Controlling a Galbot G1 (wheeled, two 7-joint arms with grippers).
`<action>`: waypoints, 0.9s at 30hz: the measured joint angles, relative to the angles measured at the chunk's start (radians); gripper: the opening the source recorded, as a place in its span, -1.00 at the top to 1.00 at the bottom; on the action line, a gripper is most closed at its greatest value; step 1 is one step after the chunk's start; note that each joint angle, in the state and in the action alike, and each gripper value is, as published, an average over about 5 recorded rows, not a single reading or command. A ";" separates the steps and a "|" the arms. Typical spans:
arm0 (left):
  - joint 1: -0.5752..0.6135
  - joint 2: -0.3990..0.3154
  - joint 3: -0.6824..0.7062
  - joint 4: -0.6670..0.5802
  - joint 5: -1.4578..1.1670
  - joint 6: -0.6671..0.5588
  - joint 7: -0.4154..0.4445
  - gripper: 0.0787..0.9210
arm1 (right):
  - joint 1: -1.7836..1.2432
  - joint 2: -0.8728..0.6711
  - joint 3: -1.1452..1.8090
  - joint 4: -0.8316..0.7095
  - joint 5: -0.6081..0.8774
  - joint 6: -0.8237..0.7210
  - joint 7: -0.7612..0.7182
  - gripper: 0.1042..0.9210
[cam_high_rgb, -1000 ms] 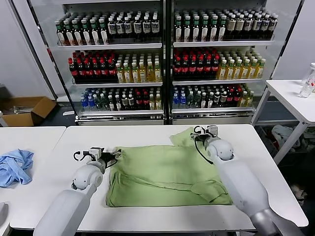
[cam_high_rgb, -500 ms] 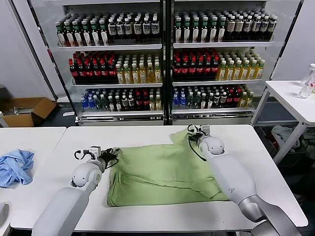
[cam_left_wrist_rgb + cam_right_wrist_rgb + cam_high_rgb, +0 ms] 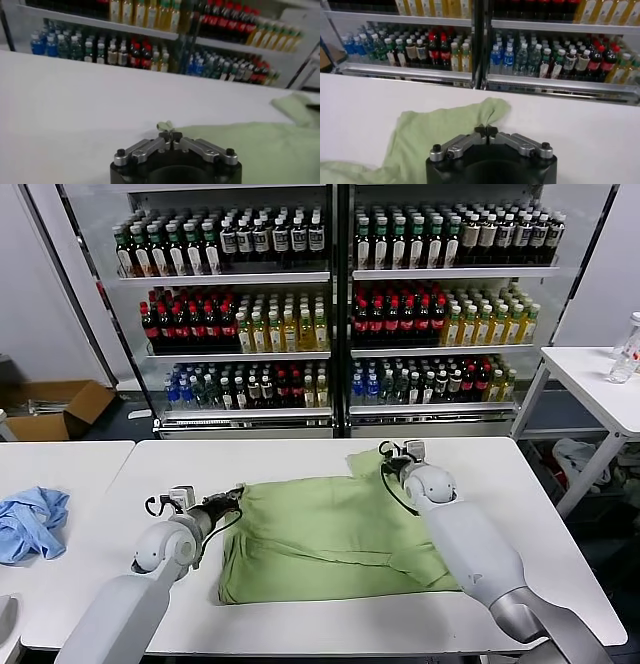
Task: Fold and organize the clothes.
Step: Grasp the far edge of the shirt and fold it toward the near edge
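Pinching opposite far corners of the green shirt (image 3: pixel 330 534), spread partly folded on the white table (image 3: pixel 500 469), the left gripper (image 3: pixel 232 497) and right gripper (image 3: pixel 392 456) stand clenched on cloth, with most folding seemingly ahead.

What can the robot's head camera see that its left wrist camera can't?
Only the head view shows the blue cloth on the side table, the cardboard box on the floor, the right claw pinching the far corner, and the whole green shirt spread out. Only the left wrist view shows up close the left claw shut on a little pinch of shirt edge. Both show the white table, the shirt and the drink shelves.
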 measured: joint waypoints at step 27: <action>0.345 0.050 -0.197 -0.356 -0.134 0.020 0.010 0.99 | -0.595 -0.240 0.324 0.704 0.061 -0.025 0.049 1.00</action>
